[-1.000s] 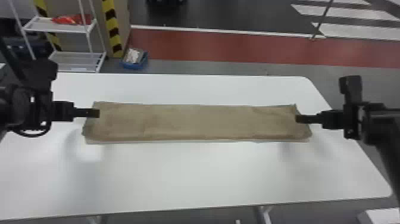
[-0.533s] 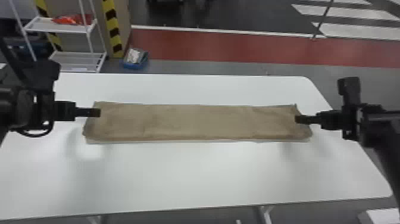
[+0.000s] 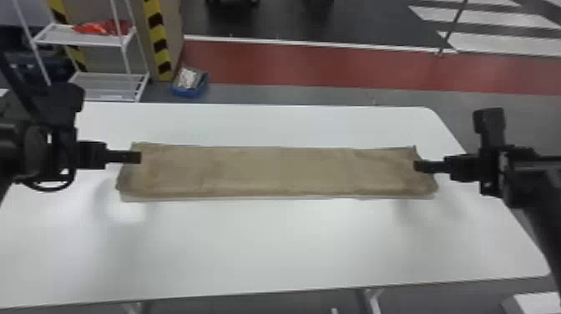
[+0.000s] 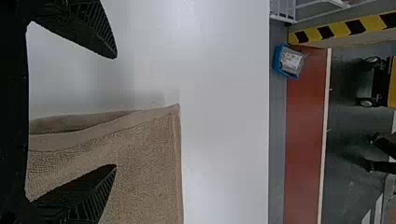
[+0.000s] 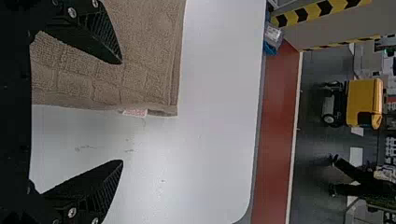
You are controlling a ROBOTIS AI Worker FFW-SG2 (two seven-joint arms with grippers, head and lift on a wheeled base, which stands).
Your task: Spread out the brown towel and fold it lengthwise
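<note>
The brown towel (image 3: 275, 171) lies on the white table (image 3: 271, 246).

One brown towel (image 3: 271, 171), one table (image 3: 292, 250), two grippers (image 3: 140, 157), one rack (image 3: 87, 39) and one blue bin (image 3: 188, 92) are counted.

The left arm (image 3: 18, 152) and right arm (image 3: 536, 200) are black, one with a looping dark cable (image 3: 50, 189), and their tapered black jaws have ribbed inner faces (plus round, silvery screws (image 5: 72, 213) on the right pair).
</note>
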